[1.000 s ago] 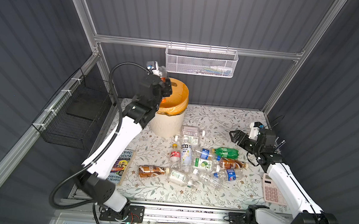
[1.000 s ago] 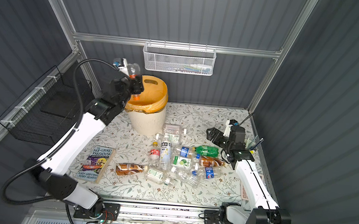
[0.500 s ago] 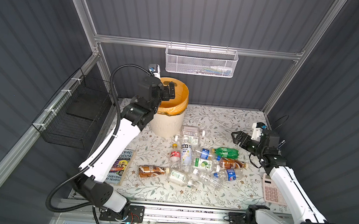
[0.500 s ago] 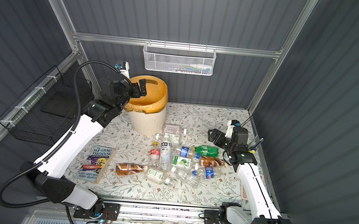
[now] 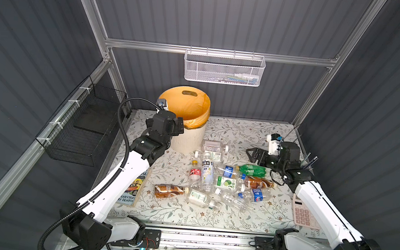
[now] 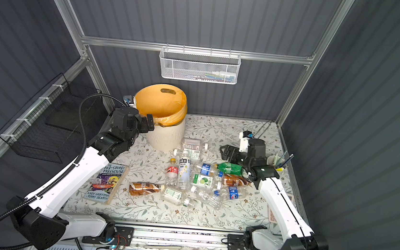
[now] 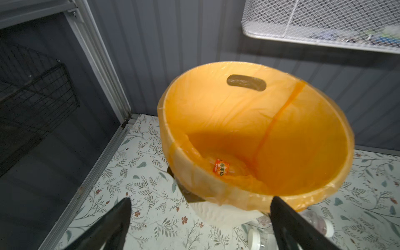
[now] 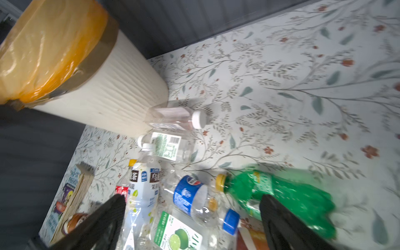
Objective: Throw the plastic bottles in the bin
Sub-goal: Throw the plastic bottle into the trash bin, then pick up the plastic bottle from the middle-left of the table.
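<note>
Both your left fingers (image 7: 287,223) and right fingers (image 8: 279,218) are standing spread, gripping nothing. Ahead of the left ones the bin (image 7: 216,188) is holding an orange-labelled bottle (image 7: 221,170). Between the right ones plastic bottles (image 8: 145,190) are lying on the worktop (image 8: 281,86), the Pepsi bottle (image 8: 190,194) among them, with a "Treehouse" book (image 6: 107,181) beyond.

The plastic bottles (image 5: 208,174), mostly clear with a green one (image 5: 252,170) and two brown ones (image 5: 170,191), lie heaped on the worktop (image 5: 243,132) just beside the upright cream ribbed bin (image 5: 188,139), whose orange liner holds one orange-labelled bottle (image 7: 221,169).
</note>
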`<state>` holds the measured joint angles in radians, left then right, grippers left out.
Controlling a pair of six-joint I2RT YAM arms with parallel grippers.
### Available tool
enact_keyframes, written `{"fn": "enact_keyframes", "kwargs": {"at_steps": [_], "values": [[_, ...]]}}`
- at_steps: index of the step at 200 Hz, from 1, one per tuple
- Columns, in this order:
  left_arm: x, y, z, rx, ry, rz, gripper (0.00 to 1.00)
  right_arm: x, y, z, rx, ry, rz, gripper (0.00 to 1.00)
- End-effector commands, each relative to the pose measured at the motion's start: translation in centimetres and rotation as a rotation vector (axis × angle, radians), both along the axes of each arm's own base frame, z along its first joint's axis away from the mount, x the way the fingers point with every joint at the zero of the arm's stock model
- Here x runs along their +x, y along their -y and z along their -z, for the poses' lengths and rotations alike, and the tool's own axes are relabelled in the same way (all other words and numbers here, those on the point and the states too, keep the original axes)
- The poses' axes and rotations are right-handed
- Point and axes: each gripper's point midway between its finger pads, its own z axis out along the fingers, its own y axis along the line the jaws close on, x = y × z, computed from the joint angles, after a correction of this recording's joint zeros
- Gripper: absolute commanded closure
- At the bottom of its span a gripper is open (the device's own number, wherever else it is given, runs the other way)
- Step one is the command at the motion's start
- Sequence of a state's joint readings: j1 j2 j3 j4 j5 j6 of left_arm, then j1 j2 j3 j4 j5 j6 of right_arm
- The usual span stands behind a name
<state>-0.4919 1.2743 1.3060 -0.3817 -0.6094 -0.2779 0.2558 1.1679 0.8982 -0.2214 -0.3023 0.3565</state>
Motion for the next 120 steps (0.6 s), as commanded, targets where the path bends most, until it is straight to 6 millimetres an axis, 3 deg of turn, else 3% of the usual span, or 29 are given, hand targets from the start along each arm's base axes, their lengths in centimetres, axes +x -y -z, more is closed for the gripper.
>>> {"fn": "enact_keyframes", "kwargs": {"at_steps": [1,45,68,96,120], "values": [[-1.1,-2.7,-0.2,-0.01,0.018,-0.117,0.0,0.2,-5.3,-1.7,-0.067,0.095,-0.185,0.03],[-1.6,-8.2,3.6,-0.132,-0.069,-0.223,0.0,-2.6,-16.5,-1.8,-0.195,0.151,-0.552,0.08],[-2.3,-9.7,5.1,-0.106,-0.107,-0.266,0.0,-5.1,-21.3,-0.1,-0.274,0.131,-0.734,0.13],[-2.4,-12.1,7.0,-0.124,-0.174,-0.321,0.0,-8.5,-25.0,2.8,-0.385,0.081,-0.914,0.19],[-2.5,-14.1,8.2,-0.179,-0.206,-0.348,0.0,-10.6,-26.9,4.7,-0.427,0.063,-1.006,0.21]]}}
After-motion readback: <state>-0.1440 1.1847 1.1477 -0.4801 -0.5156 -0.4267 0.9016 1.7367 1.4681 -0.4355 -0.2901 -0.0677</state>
